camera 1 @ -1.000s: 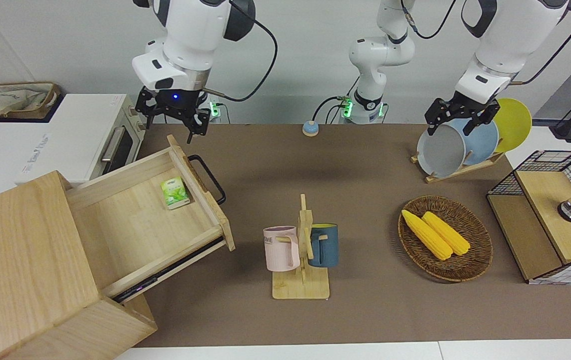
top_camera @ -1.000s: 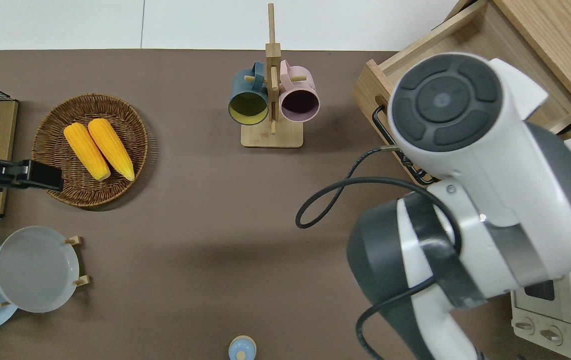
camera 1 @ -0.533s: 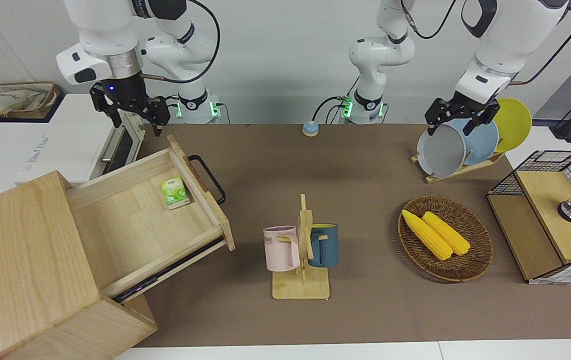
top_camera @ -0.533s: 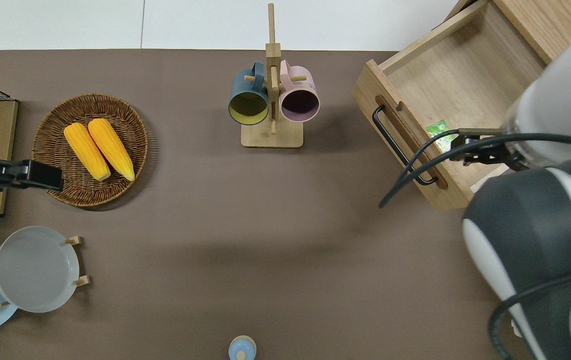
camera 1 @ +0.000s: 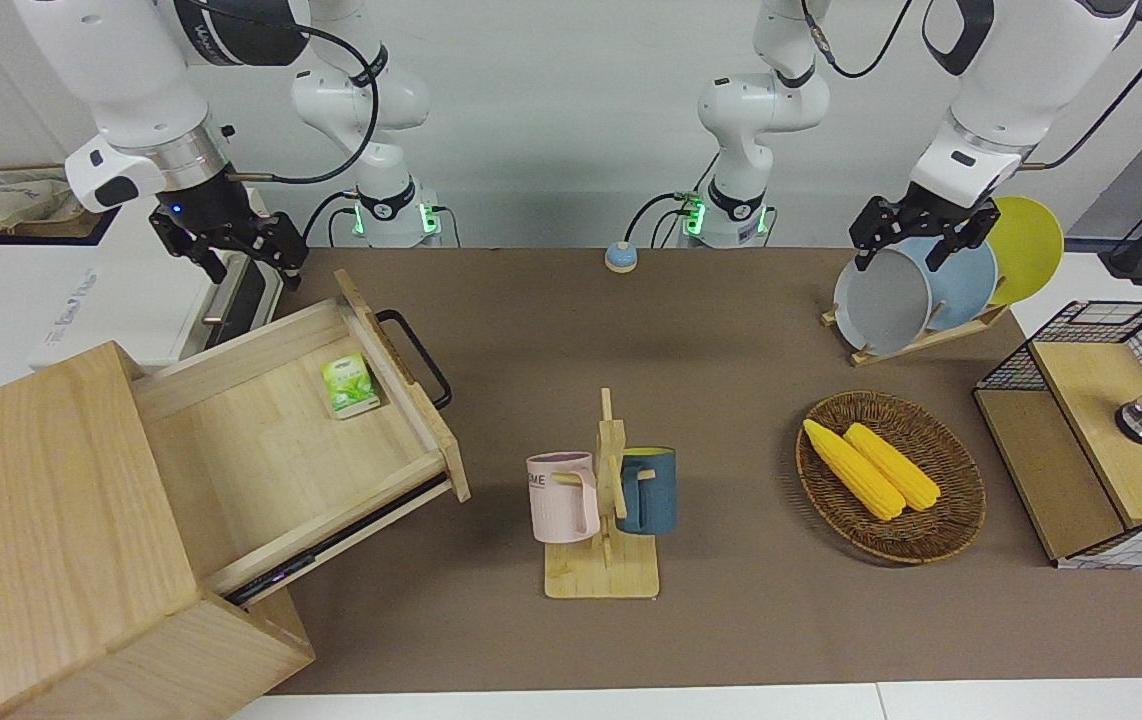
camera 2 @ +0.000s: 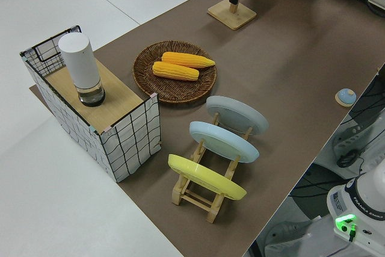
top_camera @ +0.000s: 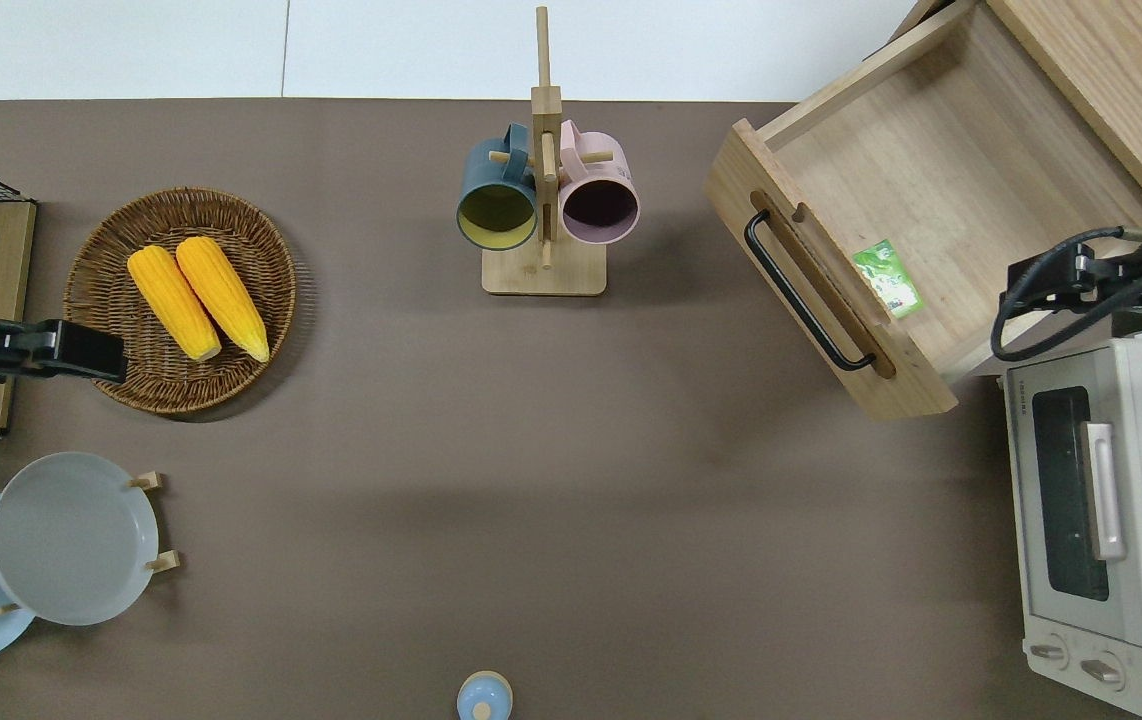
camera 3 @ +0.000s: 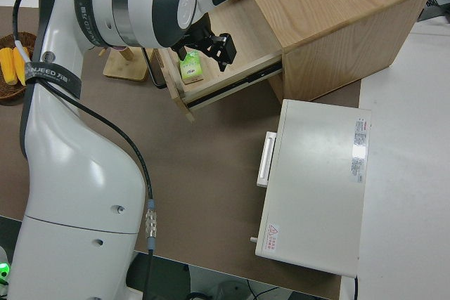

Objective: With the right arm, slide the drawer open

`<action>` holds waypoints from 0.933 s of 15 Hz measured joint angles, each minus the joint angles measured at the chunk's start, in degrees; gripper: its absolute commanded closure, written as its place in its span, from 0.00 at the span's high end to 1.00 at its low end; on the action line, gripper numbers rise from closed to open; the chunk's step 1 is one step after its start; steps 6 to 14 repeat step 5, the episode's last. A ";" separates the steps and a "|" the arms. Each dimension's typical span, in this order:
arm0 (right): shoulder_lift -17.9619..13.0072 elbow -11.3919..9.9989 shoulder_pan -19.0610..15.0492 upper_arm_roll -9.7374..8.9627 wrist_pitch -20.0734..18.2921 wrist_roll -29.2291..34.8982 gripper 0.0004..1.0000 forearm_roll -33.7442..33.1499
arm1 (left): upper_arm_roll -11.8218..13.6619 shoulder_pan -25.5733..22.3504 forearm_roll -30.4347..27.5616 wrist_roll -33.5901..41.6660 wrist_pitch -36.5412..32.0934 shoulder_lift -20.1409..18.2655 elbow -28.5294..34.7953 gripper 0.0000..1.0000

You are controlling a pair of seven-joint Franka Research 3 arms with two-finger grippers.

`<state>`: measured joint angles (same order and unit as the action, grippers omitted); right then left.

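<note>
The drawer [camera 1: 271,450] [top_camera: 941,170] stands pulled far out of the big pale wooden box [camera 1: 41,500] [camera 3: 330,12]. Its black loop handle [camera 1: 416,355] [top_camera: 806,295] faces the middle of the table and nothing touches it. A green packet [camera 1: 349,385] [top_camera: 888,279] lies inside, close to the drawer's front panel. My right gripper [camera 1: 246,265] [top_camera: 1071,285] [camera 3: 205,50] hangs open in the air over the gap between the drawer's side wall and the toaster oven, holding nothing. The left arm is parked, its gripper [camera 1: 916,245] open.
A white toaster oven [camera 1: 161,270] [top_camera: 1111,500] sits beside the drawer, nearer to the robots. A mug rack [camera 1: 603,500] stands mid-table. Toward the left arm's end are a corn basket [camera 1: 891,475], a plate rack [camera 1: 931,290] and a wire-mesh box [camera 1: 1101,430].
My right arm has swung from above the drawer's handle end toward the toaster oven. The drawer has stayed open and still. The left arm has not moved.
</note>
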<state>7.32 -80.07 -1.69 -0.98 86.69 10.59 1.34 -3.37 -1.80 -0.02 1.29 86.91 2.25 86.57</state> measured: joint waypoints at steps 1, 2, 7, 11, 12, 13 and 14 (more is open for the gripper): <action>0.00 -0.16 0.00 0.00 0.02 0.00 0.99 0.00 | 0.00 0.00 0.00 0.00 0.00 0.00 0.00 0.99; 0.00 -0.41 0.00 0.00 0.05 0.00 0.99 -0.01 | 0.00 0.00 0.00 0.00 0.00 0.00 0.00 0.99; 0.01 -0.92 0.00 -0.04 0.20 -0.01 0.99 -0.27 | 0.00 0.00 0.00 0.00 0.00 0.00 0.00 0.99; 0.01 -0.92 0.00 -0.04 0.20 -0.01 0.99 -0.27 | 0.00 0.00 0.00 0.00 0.00 0.00 0.00 0.99; 0.01 -0.92 0.00 -0.04 0.20 -0.01 0.99 -0.27 | 0.00 0.00 0.00 0.00 0.00 0.00 0.00 0.99; 0.01 -0.92 0.00 -0.04 0.20 -0.01 0.99 -0.27 | 0.00 0.00 0.00 0.00 0.00 0.00 0.00 0.99; 0.01 -0.92 0.00 -0.04 0.20 -0.01 0.99 -0.27 | 0.00 0.00 0.00 0.00 0.00 0.00 0.00 0.99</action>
